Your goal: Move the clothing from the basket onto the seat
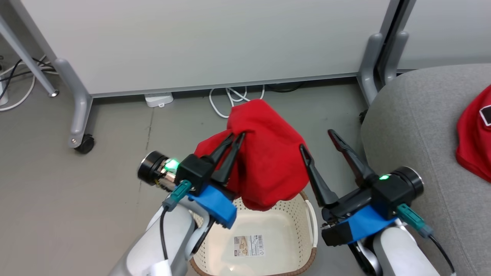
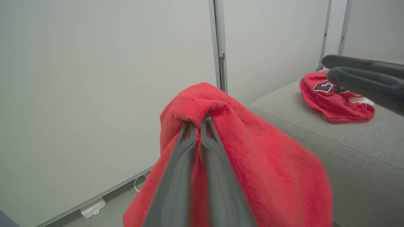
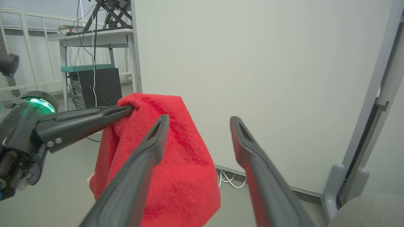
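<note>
- Partition panel [image 1: 191, 42]: you face it square on. It is pale grey on grey wheeled legs and spans the back of the floor [image 1: 76, 199].
- Seat [image 1: 414, 126]: light grey fabric on your right, with its rounded edge turned toward the basket.
- Plain garment [image 1: 268, 161]: red and fuzzy, it hangs in the air from your left gripper. It is bunched at the top where it is pinched. In the head view its lower hem drapes over the basket's far rim. You cannot tell whether it touches.
- Basket [image 1: 293, 220]: cream, perforated, with a brown woven rim. It sits on the floor between your two arms, near the seat's rounded edge. No clothing lies on its bottom.
- Jersey [image 1: 473, 138]: red with black-and-white lettering, crumpled on the seat top, well in from the rounded edge.
- Left gripper [image 1: 236, 135]: the fingers are pressed together on a fold at the top of the plain garment.
- Right gripper [image 1: 316, 140]: the fingers are spread wide and hold nothing. It is just beside the hanging garment, on the seat side. One finger is close against the cloth.
- Label [image 1: 249, 245]: a printed sticker on the basket's bare bottom.
- Cables [image 1: 230, 97]: white loops on the floor at the panel's lower edge.
</note>
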Robot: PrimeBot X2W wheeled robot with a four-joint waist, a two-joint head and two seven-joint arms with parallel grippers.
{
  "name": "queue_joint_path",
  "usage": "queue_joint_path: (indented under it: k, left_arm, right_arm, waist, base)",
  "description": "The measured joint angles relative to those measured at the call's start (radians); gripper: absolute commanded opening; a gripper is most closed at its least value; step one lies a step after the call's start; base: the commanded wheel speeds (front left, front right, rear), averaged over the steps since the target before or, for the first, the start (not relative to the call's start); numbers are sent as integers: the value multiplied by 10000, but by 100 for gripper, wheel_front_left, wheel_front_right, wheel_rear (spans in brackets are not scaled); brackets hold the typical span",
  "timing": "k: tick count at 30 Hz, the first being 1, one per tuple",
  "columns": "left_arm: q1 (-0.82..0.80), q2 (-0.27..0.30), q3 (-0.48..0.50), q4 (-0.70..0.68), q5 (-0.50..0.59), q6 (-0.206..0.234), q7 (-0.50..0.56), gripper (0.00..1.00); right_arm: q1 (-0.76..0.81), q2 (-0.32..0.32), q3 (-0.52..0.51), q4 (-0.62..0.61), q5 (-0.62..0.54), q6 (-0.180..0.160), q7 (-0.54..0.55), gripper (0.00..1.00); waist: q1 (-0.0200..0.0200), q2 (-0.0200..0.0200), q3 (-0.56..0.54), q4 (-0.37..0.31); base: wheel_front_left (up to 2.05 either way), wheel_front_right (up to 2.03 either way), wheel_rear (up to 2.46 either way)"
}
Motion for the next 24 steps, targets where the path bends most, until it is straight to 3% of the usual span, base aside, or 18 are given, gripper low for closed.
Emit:
queue_joint_path:
  k: [9,23,24]
  left_arm:
    - [-604,-504,-616,2,98,-211,0,0]
    - [-1054,-861,-1766,-495,-90,-309,0,0]
    - [-1056,-865,-1820,-541,-123,-309,0,0]
  right_arm:
    - [-757,109,709,874,81,0,2,100]
    - [-1117,270,813,2130,-15,0,0,100]
    - [-1121,274,802,2217,-15,0,2,38]
  waist:
    - [0,0,163,390]
    - [0,0,330,754]
    - [0,0,320,763]
  base:
    - [0,0,0]
    - [0,0,0]
    - [0,0,0]
